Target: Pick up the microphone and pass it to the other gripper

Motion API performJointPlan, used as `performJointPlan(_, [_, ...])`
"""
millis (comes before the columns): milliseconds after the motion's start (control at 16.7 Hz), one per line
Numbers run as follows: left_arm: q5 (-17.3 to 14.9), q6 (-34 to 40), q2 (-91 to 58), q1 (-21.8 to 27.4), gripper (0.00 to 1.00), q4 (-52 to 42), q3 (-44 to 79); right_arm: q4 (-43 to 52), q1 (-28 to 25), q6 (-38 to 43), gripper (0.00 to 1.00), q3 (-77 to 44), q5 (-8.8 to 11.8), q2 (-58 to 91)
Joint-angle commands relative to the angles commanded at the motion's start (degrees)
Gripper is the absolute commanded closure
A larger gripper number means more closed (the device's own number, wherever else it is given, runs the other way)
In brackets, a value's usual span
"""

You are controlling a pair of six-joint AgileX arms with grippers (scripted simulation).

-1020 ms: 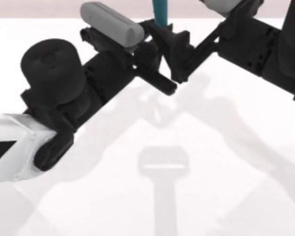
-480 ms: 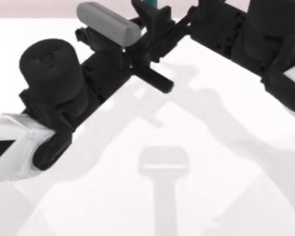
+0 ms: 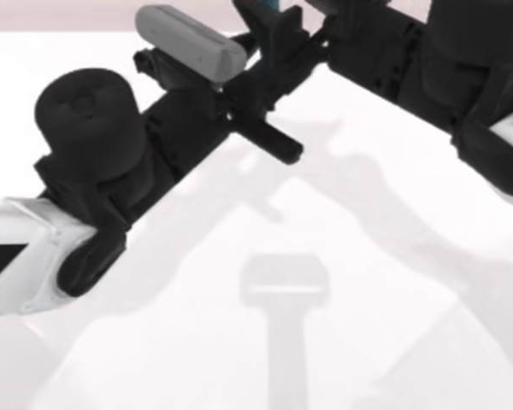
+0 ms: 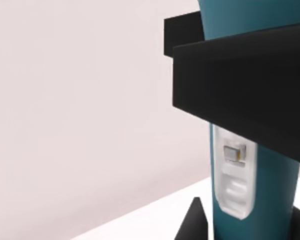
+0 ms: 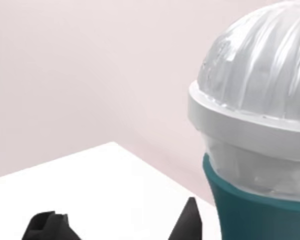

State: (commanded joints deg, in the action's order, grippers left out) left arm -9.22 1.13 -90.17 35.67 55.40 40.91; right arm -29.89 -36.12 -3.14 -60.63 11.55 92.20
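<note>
Your clear room is the near and middle table, bare white apart from shadows. The far edge is congested: the left gripper and right gripper meet there around the microphone, their arms crossing in from both sides and blocking passage between.

In the top view, all but a sliver of the microphone is cut off by the upper edge. Its mesh head is cropped in the right wrist view, and its handle is partly covered by a black finger in the left wrist view.
</note>
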Motion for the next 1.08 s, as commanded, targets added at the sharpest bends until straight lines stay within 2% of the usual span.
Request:
performJointPlan(300, [0.0, 0.0, 0.0, 0.0, 1.00, 0.0, 0.0, 0.0, 0.0, 0.0, 0.98, 0.0, 0.0, 0.0])
performJointPlan(840, [0.0, 0.0, 0.0, 0.0, 1.00, 0.0, 0.0, 0.0, 0.0, 0.0, 1.00, 0.0, 0.0, 0.0])
performJointPlan(1080, [0.0, 0.0, 0.0, 0.0, 0.70, 0.0, 0.0, 0.0, 0.0, 0.0, 1.00, 0.0, 0.0, 0.0])
